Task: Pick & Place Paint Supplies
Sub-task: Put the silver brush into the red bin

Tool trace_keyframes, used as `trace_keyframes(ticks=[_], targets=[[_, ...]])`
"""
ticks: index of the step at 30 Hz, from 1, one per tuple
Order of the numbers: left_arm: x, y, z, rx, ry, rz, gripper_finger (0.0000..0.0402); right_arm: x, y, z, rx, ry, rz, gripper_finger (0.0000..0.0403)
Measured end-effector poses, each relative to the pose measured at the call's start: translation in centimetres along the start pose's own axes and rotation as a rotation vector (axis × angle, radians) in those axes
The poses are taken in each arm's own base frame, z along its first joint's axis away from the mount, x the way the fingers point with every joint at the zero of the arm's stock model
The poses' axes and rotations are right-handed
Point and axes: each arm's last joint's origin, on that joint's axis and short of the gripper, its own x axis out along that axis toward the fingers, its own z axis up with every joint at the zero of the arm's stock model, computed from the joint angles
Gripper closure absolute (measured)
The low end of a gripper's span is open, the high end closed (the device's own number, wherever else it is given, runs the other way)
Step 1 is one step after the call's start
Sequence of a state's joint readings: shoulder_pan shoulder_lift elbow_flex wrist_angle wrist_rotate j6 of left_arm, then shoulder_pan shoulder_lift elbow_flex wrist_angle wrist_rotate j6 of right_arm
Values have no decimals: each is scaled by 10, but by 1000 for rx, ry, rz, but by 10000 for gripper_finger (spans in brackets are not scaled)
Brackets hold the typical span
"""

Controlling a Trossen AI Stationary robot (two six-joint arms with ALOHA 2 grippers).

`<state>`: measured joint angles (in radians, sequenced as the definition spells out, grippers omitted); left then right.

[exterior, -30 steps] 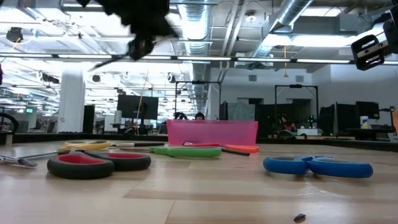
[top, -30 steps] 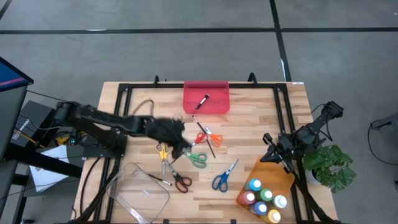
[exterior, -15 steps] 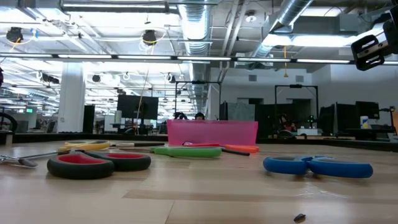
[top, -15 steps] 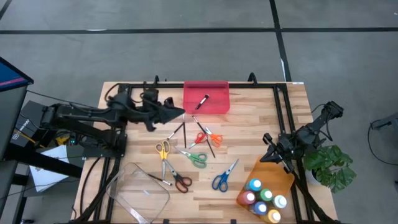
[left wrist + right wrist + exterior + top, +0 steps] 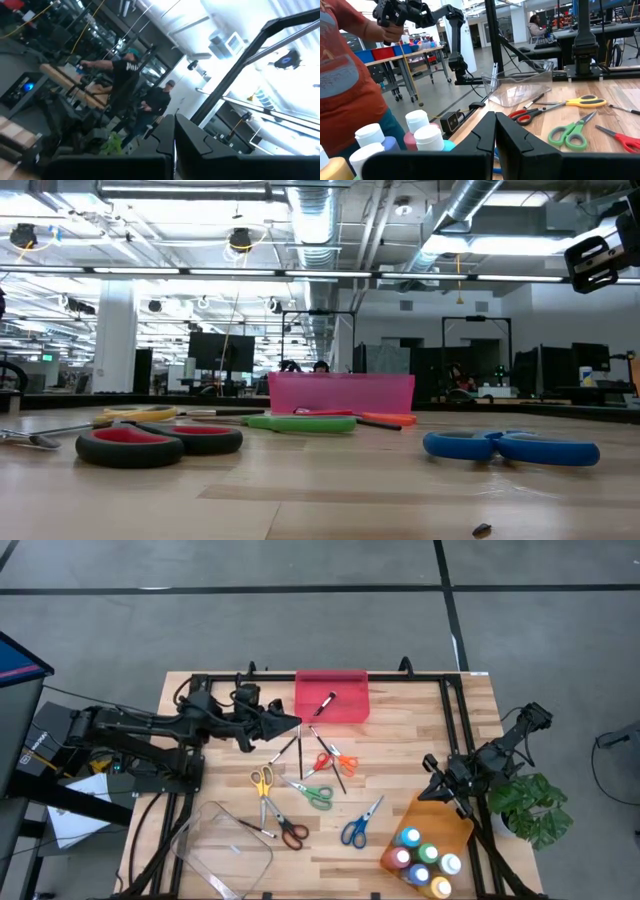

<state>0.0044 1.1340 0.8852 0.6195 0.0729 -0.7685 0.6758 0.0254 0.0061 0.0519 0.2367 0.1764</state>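
**A:** From above, where do the pincers sit?

**B:** The left pincer [image 5: 292, 721] is clenched on a dark stick near the red tray [image 5: 331, 697]. The stick [image 5: 284, 751] hangs above the table [image 5: 400, 755] at its tip, long axis slanting toward the table's front. The right pincer [image 5: 432, 783], also clenched, waits by the orange tray [image 5: 432, 812].

**A:** And the containers?

**B:** The red tray holds one marker [image 5: 326, 703]; the orange tray holds the paint bottles [image 5: 423, 862]; the clear tray [image 5: 224, 849] seems empty.

**A:** Table level?

**B:** Red scissors [image 5: 155, 442], green scissors [image 5: 300, 422] and blue scissors [image 5: 510, 447] lie flat.

**A:** The wrists?

**B:** Left sees only the room; right sees yellow scissors [image 5: 577, 102] well ahead.
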Motion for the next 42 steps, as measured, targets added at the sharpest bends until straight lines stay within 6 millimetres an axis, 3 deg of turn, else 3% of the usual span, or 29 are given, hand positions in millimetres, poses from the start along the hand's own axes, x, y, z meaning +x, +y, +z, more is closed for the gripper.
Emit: trace_keyframes(ticks=[11,20,30,37,42], targets=[[3,9,-2,13,11,41,401,0,0,0,-1,2,0,395],[-2,29,20,96,-88,143,401,0,0,0,0,2,0,395],[-2,87,65,209,-163,417,401,0,0,0,0,2,0,395],[23,126,89,316,-22,592,401,0,0,0,0,2,0,395],[36,166,87,368,130,734,401,0,0,0,-1,2,0,395]])
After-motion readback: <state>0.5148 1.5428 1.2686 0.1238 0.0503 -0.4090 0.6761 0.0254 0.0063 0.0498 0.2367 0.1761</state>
